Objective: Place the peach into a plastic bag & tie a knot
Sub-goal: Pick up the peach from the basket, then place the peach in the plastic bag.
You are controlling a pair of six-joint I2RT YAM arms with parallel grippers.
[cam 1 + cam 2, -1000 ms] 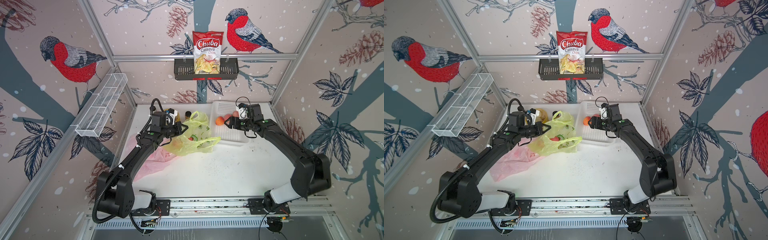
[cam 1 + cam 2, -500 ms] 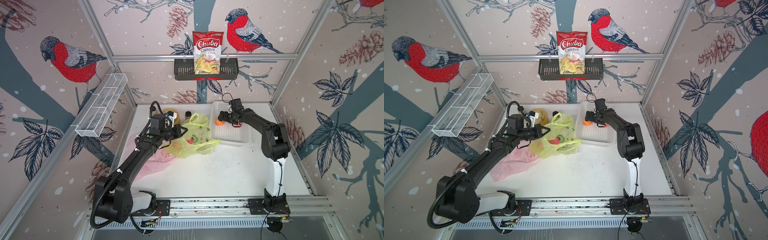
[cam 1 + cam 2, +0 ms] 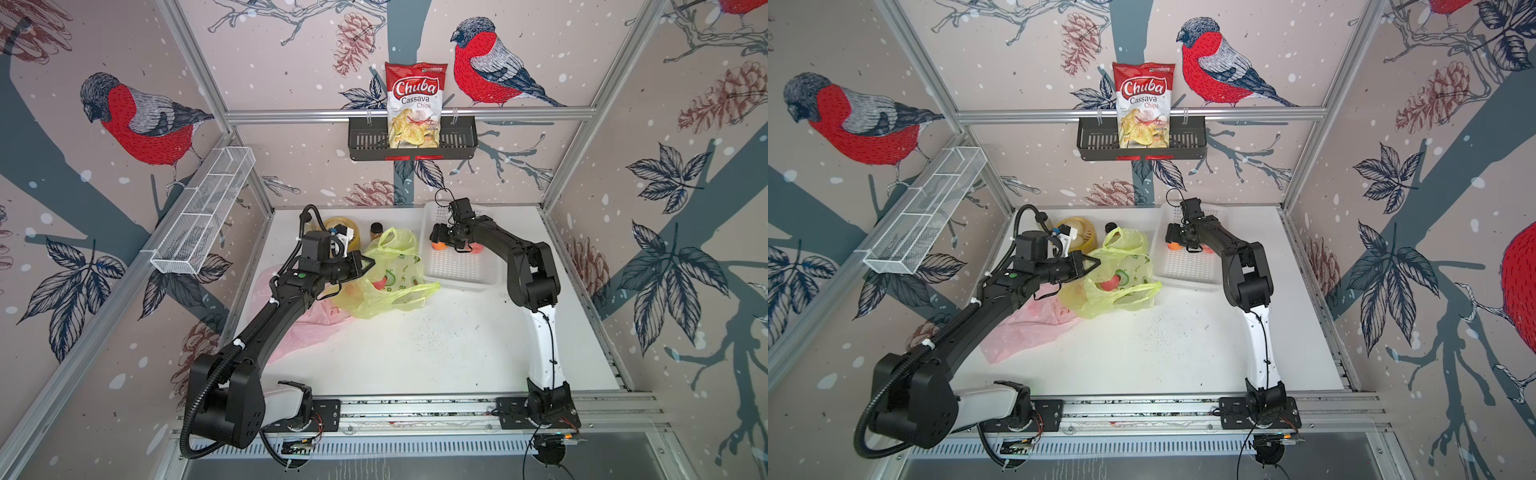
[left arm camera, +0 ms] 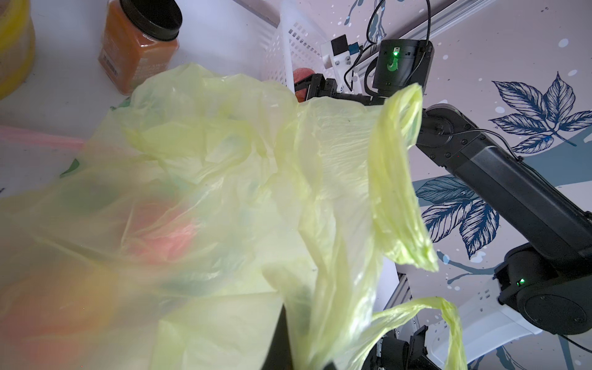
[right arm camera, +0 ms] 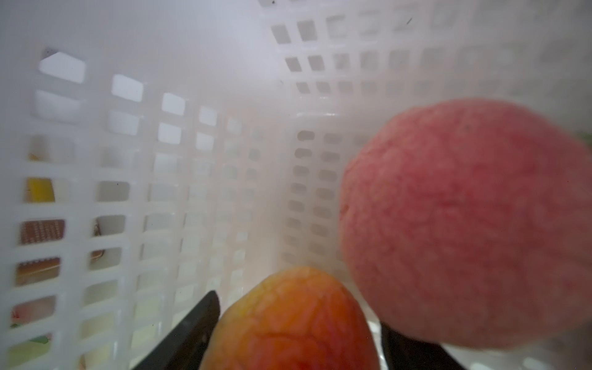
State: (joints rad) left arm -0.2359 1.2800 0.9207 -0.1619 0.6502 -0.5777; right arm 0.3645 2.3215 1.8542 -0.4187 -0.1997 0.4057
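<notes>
Right end effector [image 3: 440, 243]: positioned inside the white basket [image 3: 457, 274], right of centre in both top views. In the right wrist view its two black fingers [image 5: 198, 330] stand apart on either side of the orange peach [image 5: 288, 323], close against it. Whether they press the fruit cannot be told. The orange peach [image 3: 438, 246] rests at the basket's left wall. A pink peach [image 5: 464, 224] lies just beside it, further right in the basket.

Left end effector [image 3: 365, 262]: jaws closed, pinching the rim of the yellow-green plastic bag [image 3: 395, 286] at the bag's upper left. The bag lies on the tabletop [image 3: 415, 353] at frame centre, just left of the basket. One handle loop stands up at the back; another extends to the right. A round red fruit [image 3: 379, 283] shows through the film. In the left wrist view the bag [image 4: 320, 160] fills most of the frame.

Other items:
- Pink bag [image 3: 307, 328]: flat on the tabletop, lower left of the yellow-green one, partly under the left arm.
- Amber jar with black lid [image 3: 376, 230]: upright, behind the plastic bag.
- Yellow round container [image 3: 345, 226]: left of the jar.
- Chips packet [image 3: 415, 104]: upright in the black rack [image 3: 365, 143] on the back wall, upper centre.
</notes>
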